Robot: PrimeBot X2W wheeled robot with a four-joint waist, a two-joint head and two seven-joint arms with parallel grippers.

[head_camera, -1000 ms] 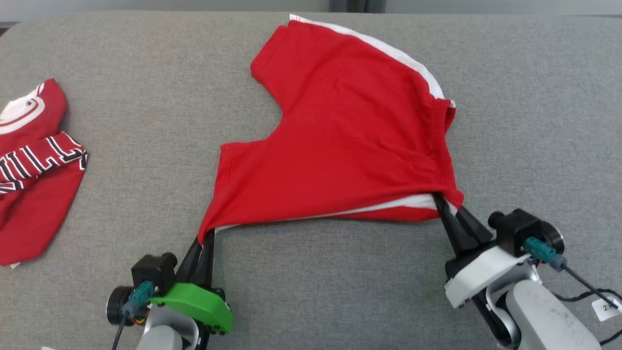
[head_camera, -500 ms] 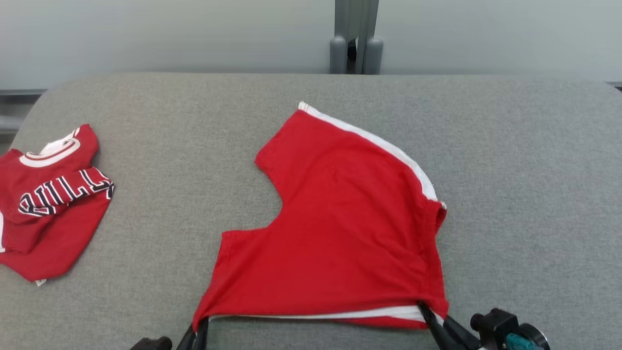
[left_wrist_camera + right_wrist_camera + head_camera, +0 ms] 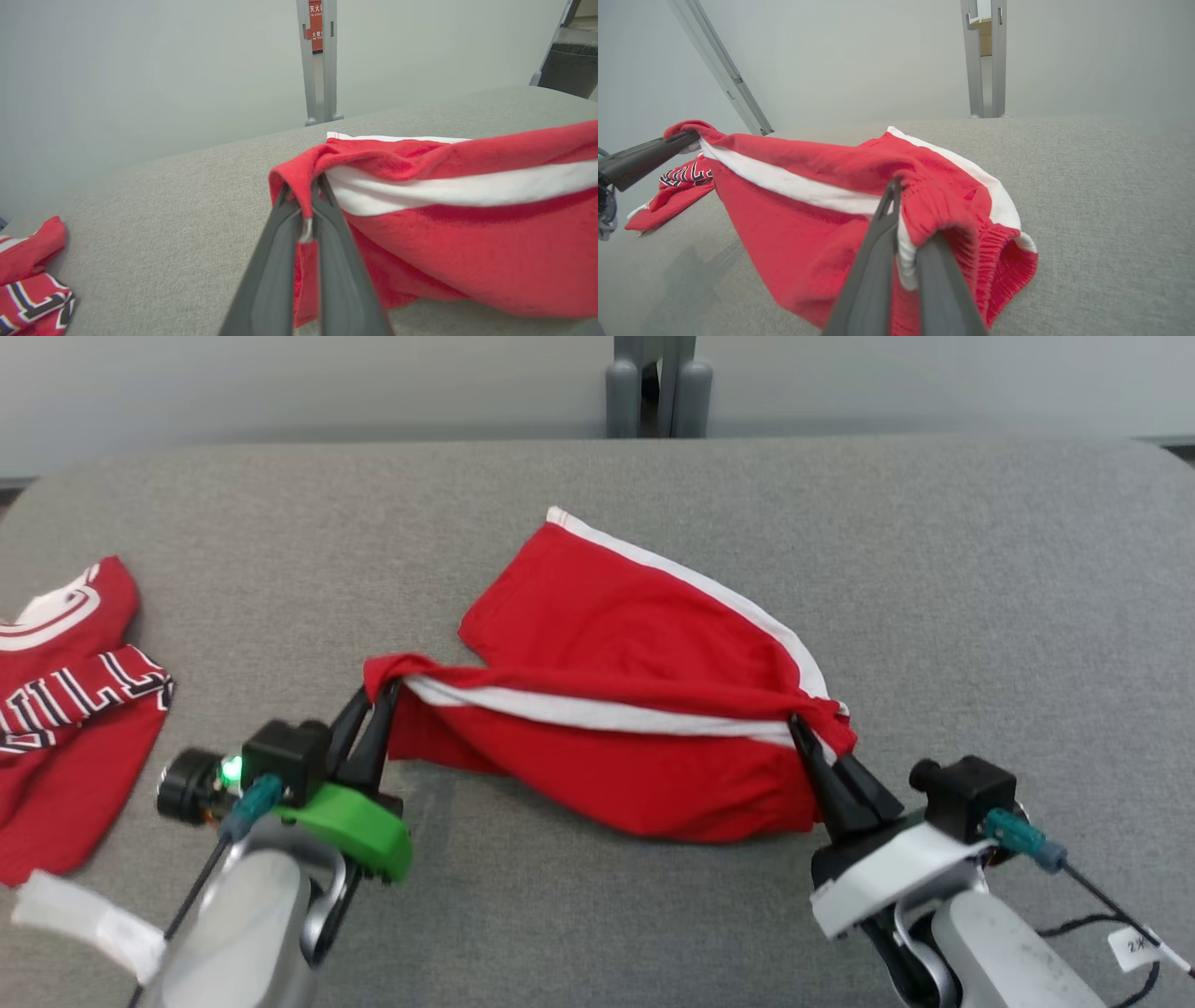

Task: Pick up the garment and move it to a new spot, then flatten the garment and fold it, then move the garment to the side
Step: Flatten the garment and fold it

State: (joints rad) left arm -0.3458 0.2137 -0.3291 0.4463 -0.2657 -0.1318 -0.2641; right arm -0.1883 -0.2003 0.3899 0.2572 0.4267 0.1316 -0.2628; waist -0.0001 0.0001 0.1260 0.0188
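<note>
The garment (image 3: 616, 644) is a pair of red shorts with a white side stripe, on the grey table. Its near edge is lifted off the table and hangs between both grippers; the far leg still lies flat. My left gripper (image 3: 381, 693) is shut on the hem corner of the garment (image 3: 420, 233), its fingers (image 3: 327, 261) pinching the cloth. My right gripper (image 3: 801, 726) is shut on the waistband corner of the garment (image 3: 794, 205), with the ribbed elastic bunched around its fingers (image 3: 878, 261). The left gripper (image 3: 686, 137) also shows at the left of the right wrist view.
A second red garment with black and white lettering (image 3: 65, 709) lies crumpled at the table's left edge. A grey post (image 3: 653, 383) stands behind the far edge. Bare grey table (image 3: 1008, 597) stretches to the right and in front.
Both grippers have lifted the near edge of the shorts, so the cloth hangs doubled with the white stripe on top. The head camera also moved.
</note>
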